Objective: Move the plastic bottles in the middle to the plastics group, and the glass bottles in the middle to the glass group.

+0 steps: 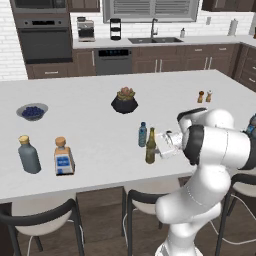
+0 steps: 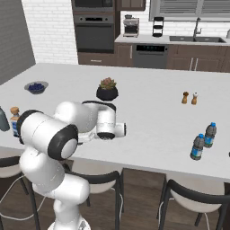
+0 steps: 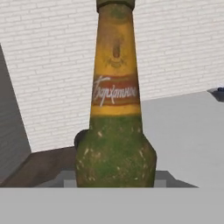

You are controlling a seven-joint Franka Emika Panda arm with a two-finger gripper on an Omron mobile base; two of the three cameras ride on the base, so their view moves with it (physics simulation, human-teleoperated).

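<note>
Olive-green glass, yellow label with a red script band, gold top: the green bottle (image 3: 114, 127) stands upright near the island's (image 1: 90, 150) front edge, at roughly 5 o'clock from the potted plant (image 1: 124, 100). One blue water bottle (image 1: 142, 134) stands just beside it at its 10 o'clock.

Gripper (image 1: 161, 145) is at the green bottle's side. In the hand view the bottle sits centred and very close; the fingers appear pinched on its lower body, though the contact itself is hidden at the frame's bottom.

Step in hand, as judged: carry the green bottle to the glass group, the grey bottle (image 1: 29, 155) and the square blue-labelled bottle (image 1: 63, 156), well apart at 9 o'clock along the front edge.

Recommendations: lift straight up before travelling, since the water bottle is close enough to be clipped. Keep the bottle vertical; it is tall and slim and held low, so a tilt could let it swing. Set down beside the pair, not against them.
</note>
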